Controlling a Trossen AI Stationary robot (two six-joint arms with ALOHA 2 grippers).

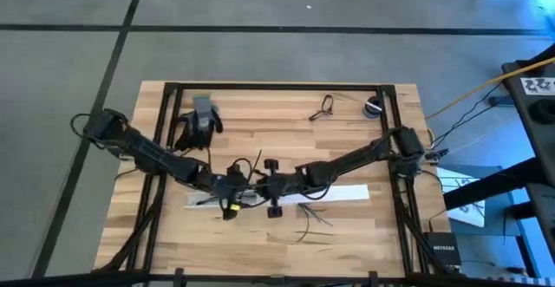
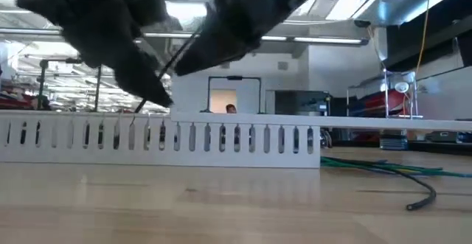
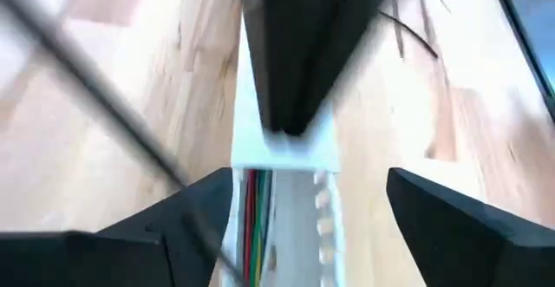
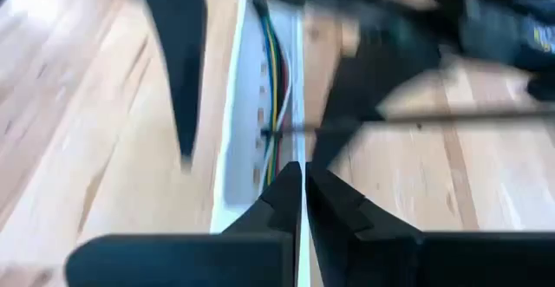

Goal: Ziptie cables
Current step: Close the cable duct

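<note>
- High view: you see both arms meeting over the middle of the wooden table point(image 1: 364, 226), above a long white slotted channel point(image 1: 342, 193) that lies along the table's length. The left gripper point(image 1: 232, 202) and right gripper point(image 1: 272, 187) sit close together over the channel's left half. Loose dark cables point(image 1: 310, 219) splay on the bare wood just beside the channel, toward the near edge. A dark glove point(image 1: 196, 124) rests near the far left corner.
- Low view: the channel point(image 2: 158, 137) stands as a slotted white wall; green and dark cables point(image 2: 383, 172) curve along the table at its right end.
- Left wrist view: your left gripper point(image 3: 303, 205) is released, its fingers point(image 3: 451, 222) spread wide on either side of the channel point(image 3: 290, 153), where red, green and white wires point(image 3: 256, 213) lie inside.
- Right wrist view: your right gripper point(image 4: 303, 187) is clenched, fingertips pressed together, over the channel point(image 4: 234, 148) holding coloured wires point(image 4: 276, 57).
</note>
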